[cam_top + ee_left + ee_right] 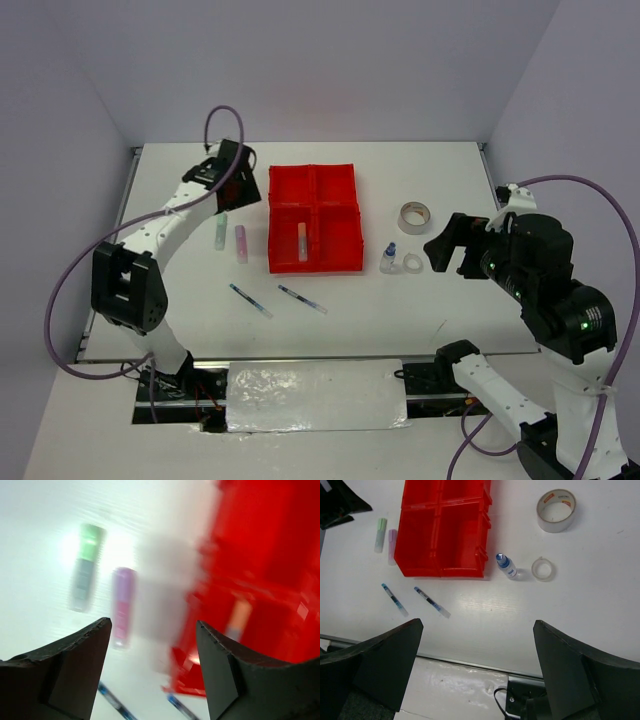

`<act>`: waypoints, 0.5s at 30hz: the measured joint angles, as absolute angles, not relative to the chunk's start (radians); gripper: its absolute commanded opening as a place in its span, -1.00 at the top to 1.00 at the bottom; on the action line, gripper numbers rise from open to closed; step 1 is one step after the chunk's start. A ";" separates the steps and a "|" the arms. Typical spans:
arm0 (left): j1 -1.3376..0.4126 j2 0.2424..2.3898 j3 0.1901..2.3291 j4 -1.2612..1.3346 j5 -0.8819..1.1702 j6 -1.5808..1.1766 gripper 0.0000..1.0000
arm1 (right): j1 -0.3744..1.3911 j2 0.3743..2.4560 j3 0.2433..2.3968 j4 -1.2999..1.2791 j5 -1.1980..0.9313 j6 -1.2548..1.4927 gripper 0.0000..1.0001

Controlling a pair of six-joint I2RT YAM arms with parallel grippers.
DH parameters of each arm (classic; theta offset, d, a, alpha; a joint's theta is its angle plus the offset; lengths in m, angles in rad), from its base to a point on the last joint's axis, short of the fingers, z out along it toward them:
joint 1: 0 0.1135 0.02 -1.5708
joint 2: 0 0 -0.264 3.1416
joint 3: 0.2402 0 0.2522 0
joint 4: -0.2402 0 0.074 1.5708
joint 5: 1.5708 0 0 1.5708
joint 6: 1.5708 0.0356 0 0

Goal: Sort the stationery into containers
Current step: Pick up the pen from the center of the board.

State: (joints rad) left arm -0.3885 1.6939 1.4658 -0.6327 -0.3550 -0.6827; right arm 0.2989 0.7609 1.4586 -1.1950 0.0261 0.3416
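The red four-compartment tray (pixel 313 205) stands mid-table, with an orange stick (pixel 301 243) lying in its near-left compartment. Just left of the tray lie a green stick (pixel 220 232) and a pink stick (pixel 241 243). Two thin pens (pixel 250 300) (pixel 302 299) lie in front of it. To the tray's right are a blue-capped bottle (pixel 388 259), a small white ring (pixel 412 263) and a beige tape roll (pixel 415 216). My left gripper (pixel 152 625) hovers open and empty just left of the tray, the pink stick (pixel 122 605) below it. My right gripper (pixel 477 625) is open and empty, raised by the ring.
A metal rail and a strip of white sheeting (pixel 315 395) run along the near table edge between the arm bases. White walls close in the table at the back and sides. A purple cable (pixel 60 300) loops off the left arm.
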 measured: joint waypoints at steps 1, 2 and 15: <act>-0.350 1.690 1.464 -0.636 -0.368 -0.680 -0.61 | 0.299 0.760 1.454 -1.195 0.023 0.341 -1.00; -0.312 1.688 1.457 -0.632 -0.383 -0.678 -0.55 | 0.299 0.757 1.449 -1.195 0.021 0.341 -0.99; -0.260 1.827 1.340 -0.557 -0.302 -0.627 -0.26 | 0.299 0.755 1.433 -1.196 -0.012 0.342 -0.99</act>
State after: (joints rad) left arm -0.2604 1.8275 1.3396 -0.5571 -0.3019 -0.6270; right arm 0.2989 0.7551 1.4330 -1.1957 -0.0124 0.3420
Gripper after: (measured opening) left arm 0.640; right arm 0.994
